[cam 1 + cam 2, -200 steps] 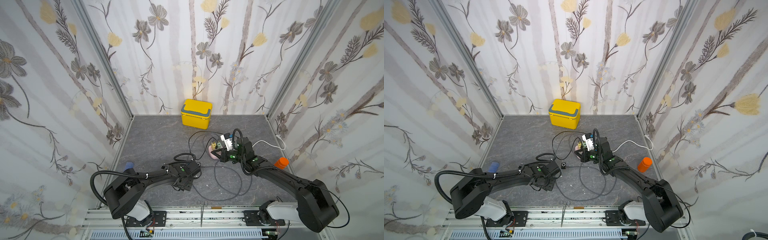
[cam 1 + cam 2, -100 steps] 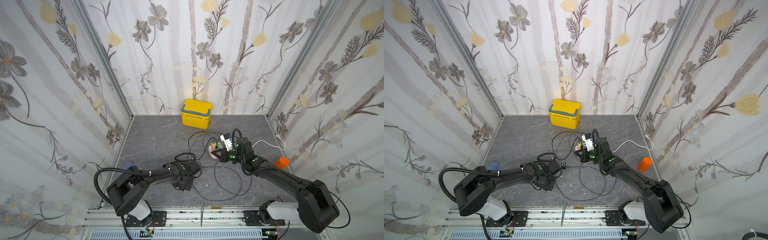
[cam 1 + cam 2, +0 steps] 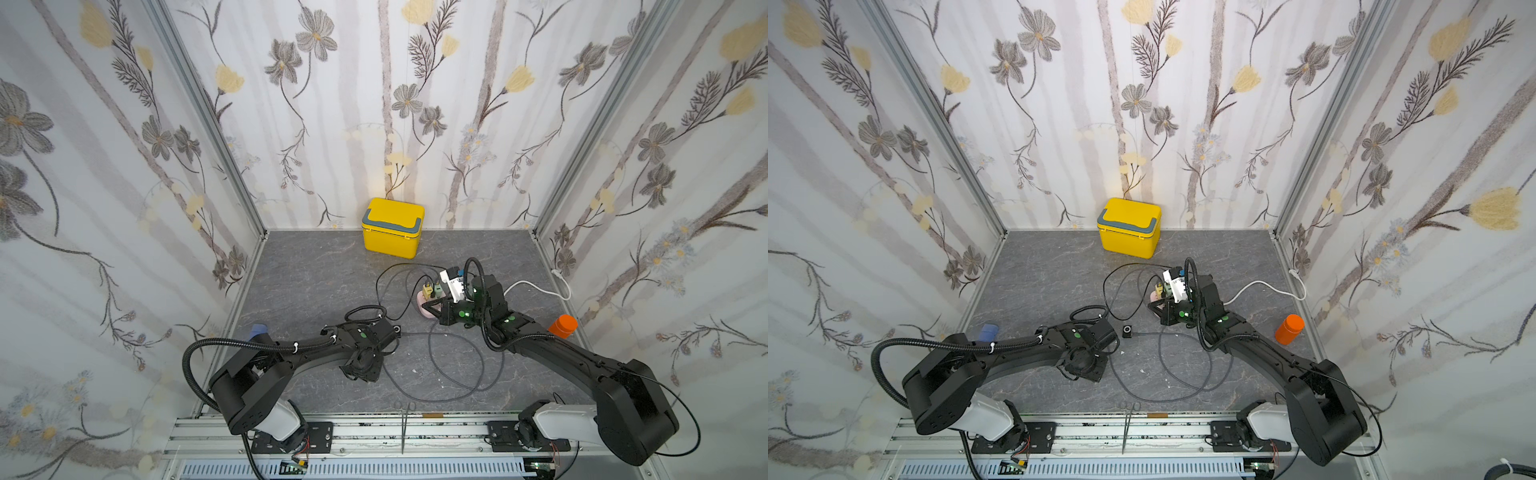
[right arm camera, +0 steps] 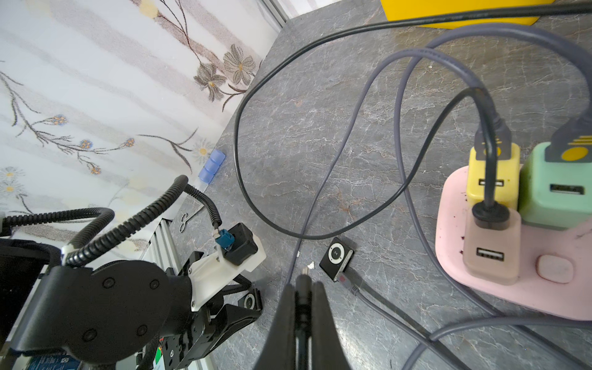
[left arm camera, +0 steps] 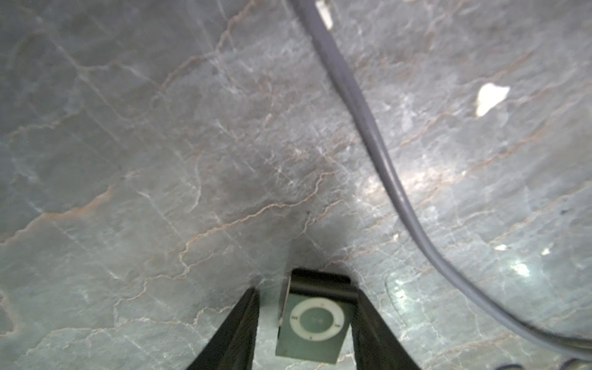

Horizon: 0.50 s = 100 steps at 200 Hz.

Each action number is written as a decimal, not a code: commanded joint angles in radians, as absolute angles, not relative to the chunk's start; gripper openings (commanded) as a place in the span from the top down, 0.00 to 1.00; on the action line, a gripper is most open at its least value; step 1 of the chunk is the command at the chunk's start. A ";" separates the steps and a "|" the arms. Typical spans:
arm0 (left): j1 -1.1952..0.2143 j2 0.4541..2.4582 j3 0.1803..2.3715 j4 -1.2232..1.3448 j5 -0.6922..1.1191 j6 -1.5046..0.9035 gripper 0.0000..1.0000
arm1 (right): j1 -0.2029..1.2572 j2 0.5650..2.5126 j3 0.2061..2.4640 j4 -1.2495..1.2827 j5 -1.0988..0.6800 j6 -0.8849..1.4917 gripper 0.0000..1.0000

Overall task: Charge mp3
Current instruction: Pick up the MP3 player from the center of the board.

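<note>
Tabletop (image 3: 316, 282) bears a pink power strip (image 4: 544, 298) with chargers (image 4: 491, 173). Right gripper (image 4: 302, 286) is clenched on a cable plug (image 4: 303, 278), tip forward for insertion. Left gripper (image 5: 304, 290) straddles the grey mp3 (image 5: 312, 326), one finger (image 5: 368, 330) touching, the other apart, presumably to steady it.

Black mp3 (image 4: 336, 258), yellow box (image 3: 392, 227), orange bottle (image 3: 562, 325), grey-veined table (image 3: 316, 282).

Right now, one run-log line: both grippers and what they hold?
left gripper: open, straddling small grey square mp3 player | right gripper: shut on dark metal-tipped cable plug | plug: free, not inserted
</note>
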<state>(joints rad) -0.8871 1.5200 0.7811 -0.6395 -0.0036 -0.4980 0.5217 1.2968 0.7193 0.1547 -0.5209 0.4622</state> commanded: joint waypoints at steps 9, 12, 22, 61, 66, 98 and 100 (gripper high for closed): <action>-0.884 1.548 0.807 -0.607 -0.014 -0.466 0.50 | 0.523 1.287 0.719 0.172 -0.515 0.452 1.00; -0.884 1.553 0.809 -0.605 -0.010 -0.463 0.50 | 0.523 1.286 0.718 0.173 -0.515 0.453 1.00; -0.886 1.566 0.813 -0.604 -0.006 -0.462 0.50 | 0.524 1.284 0.716 0.173 -0.515 0.453 1.00; -0.888 1.558 0.799 -0.633 -0.001 -0.478 0.53 | 0.523 1.276 0.710 0.167 -0.514 0.446 1.00; -0.888 1.548 0.796 -0.635 0.003 -0.482 0.53 | 0.523 1.276 0.710 0.166 -0.514 0.445 1.00; -0.888 1.495 0.776 -0.652 0.025 -0.481 0.53 | 0.525 1.285 0.710 0.180 -0.523 0.450 1.00; -0.889 1.494 0.776 -0.652 0.027 -0.480 0.53 | 0.525 1.285 0.710 0.180 -0.524 0.451 1.00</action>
